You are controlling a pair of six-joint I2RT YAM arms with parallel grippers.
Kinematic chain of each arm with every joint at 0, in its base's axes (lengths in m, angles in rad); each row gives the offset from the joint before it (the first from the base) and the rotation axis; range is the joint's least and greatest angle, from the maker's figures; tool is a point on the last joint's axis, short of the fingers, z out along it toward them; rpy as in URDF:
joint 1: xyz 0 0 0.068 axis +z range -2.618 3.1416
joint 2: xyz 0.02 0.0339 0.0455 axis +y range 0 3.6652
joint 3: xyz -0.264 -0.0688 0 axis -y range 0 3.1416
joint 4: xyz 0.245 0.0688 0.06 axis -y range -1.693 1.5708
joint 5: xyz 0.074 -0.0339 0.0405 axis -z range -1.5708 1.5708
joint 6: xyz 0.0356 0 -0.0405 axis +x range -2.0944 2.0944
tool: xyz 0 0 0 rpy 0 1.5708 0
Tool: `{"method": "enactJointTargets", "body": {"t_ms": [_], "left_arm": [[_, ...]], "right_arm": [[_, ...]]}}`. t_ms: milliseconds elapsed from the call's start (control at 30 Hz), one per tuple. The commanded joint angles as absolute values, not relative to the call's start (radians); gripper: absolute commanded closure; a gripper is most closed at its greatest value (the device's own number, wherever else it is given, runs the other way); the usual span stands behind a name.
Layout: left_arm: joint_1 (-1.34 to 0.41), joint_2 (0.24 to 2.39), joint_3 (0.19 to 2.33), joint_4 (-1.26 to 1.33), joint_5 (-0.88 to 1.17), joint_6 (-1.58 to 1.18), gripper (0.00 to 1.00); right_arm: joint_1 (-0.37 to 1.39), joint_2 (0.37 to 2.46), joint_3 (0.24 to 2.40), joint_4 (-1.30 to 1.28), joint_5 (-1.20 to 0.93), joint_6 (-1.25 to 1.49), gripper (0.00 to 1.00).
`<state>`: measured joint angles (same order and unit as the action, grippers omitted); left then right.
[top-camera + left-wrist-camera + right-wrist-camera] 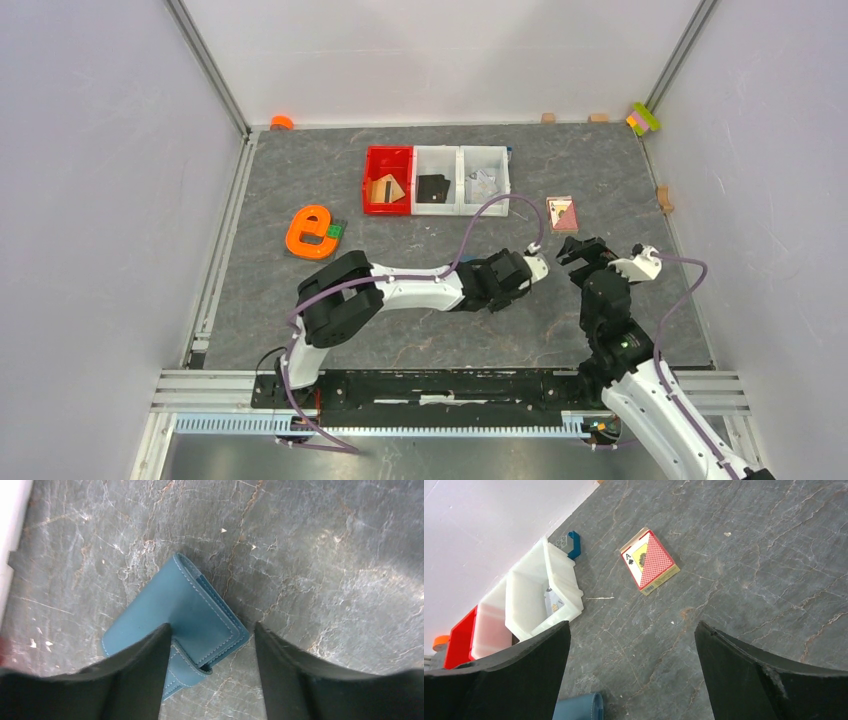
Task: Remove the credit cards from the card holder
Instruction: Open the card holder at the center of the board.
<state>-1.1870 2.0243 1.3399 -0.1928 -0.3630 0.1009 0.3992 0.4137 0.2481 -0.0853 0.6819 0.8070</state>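
The folded card holder (185, 610) lies flat on the counter (325, 555) just beneath our left end effector (212, 627) — jaws spread, we judge to pin it — while our right end effector (632, 624) hovers beside, likewise spread and empty.

The card holder (185, 610) looks like soft blue leather. It is dull, not shiny, with pale thread sewn along its edges. The table (325, 555) under it looks like smooth grey stone with thin white and rusty veins, and it shines a little. The left gripper (212, 627) has dull black fingers (135, 680). The white bin (564, 575) and the red bin (459, 645) are smooth plastic. The card box (651, 560) is shiny paper.
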Motion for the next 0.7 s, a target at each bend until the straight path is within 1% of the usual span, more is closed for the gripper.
{"method": "enactJointTargets", "body": {"t_ms": [0, 67, 133, 233, 300, 500, 667], "left_arm": [[-1.144, 2.049, 1.409, -0.281, -0.276, 0.011, 0.42], [-1.108, 2.037, 1.404, -0.29, -0.201, -0.045, 0.53], [-1.084, 2.011, 1.381, -0.282, -0.153, -0.061, 0.67], [-1.075, 1.963, 1.344, -0.256, -0.145, -0.061, 0.89], [-1.073, 1.928, 1.321, -0.239, -0.143, -0.061, 0.98], [-1.073, 1.76, 1.212, -0.168, -0.138, -0.072, 0.98], [-1.063, 1.633, 1.124, -0.111, -0.138, -0.083, 0.98]], "right_arm": [[0.4, 0.435, 0.256, -0.067, 0.716, 0.825, 0.02], [0.4, 0.44, 0.26, -0.078, 0.722, 0.828, 0.03], [0.401, 0.431, 0.255, -0.072, 0.725, 0.83, 0.04], [0.399, 0.42, 0.239, -0.048, 0.715, 0.828, 0.06], [0.399, 0.423, 0.232, -0.026, 0.699, 0.819, 0.07], [0.401, 0.506, 0.23, 0.075, 0.582, 0.745, 0.08], [0.4, 0.63, 0.236, 0.184, 0.415, 0.655, 0.08]]}}
